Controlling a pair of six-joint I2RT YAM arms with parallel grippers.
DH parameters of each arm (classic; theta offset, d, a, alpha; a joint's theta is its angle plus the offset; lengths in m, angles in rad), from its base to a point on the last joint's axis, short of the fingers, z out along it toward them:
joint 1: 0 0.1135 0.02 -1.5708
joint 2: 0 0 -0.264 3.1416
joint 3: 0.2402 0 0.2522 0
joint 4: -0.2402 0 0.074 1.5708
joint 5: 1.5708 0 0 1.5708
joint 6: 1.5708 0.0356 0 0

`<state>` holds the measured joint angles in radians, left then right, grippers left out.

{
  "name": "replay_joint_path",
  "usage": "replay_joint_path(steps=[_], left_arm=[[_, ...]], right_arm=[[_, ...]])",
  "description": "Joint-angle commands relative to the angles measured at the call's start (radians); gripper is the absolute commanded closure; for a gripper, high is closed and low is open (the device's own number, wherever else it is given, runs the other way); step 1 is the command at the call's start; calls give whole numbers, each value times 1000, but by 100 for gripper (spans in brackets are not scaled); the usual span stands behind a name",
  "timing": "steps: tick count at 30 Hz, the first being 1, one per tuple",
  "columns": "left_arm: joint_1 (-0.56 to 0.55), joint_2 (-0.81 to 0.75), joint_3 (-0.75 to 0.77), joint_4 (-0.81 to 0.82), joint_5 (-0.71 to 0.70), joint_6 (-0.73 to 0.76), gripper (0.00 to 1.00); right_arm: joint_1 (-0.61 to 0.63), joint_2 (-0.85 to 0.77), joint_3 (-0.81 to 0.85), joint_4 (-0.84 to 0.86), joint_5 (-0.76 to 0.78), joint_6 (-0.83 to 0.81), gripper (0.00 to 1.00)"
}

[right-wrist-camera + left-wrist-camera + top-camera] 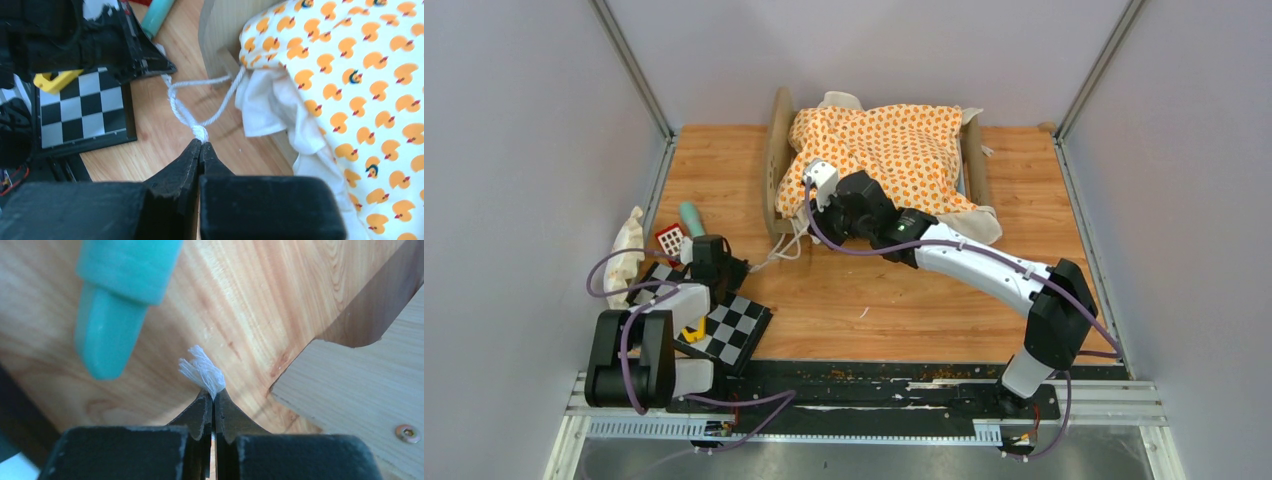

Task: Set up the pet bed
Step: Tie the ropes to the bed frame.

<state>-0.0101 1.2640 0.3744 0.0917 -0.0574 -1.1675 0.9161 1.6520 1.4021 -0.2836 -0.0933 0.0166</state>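
left pincer (214, 396): closed on the frayed end of a white tie cord (202, 371). right pincer (201, 145): closed on a twisted crossing of that cord, beside the bed's end board. pet bed (778, 165): back centre of the table (874, 300), duck-print cushion (884, 150) lying on it. handling, as judged: draw both ends apart evenly, seat the knot against the frame, no jerking the bed. nearby: teal tube (120, 305) just beside the left pincer, checkerboard (736, 330) under that arm; either could snag slack cord.
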Motion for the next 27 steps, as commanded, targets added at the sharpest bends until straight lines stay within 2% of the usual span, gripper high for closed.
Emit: replay_joint_path(steps=[1,8,15,22,27], left_arm=[[7,79,25,47,7,57,100],[7,130,20,56,-2,79,100],[7,29,34,-31,-90,97,100],[7,-44,16,-112,-158,82,100],[7,-123,-25,-153,-183,77,100]], right_arm=[[1,-17,57,117,30,30,100],[-39,18,137,131,144,19,100],[-82,-5,117,108,243,-12,100],[-140,-6,140,107,256,-12,100],[-146,-1,147,115,260,-75,100]])
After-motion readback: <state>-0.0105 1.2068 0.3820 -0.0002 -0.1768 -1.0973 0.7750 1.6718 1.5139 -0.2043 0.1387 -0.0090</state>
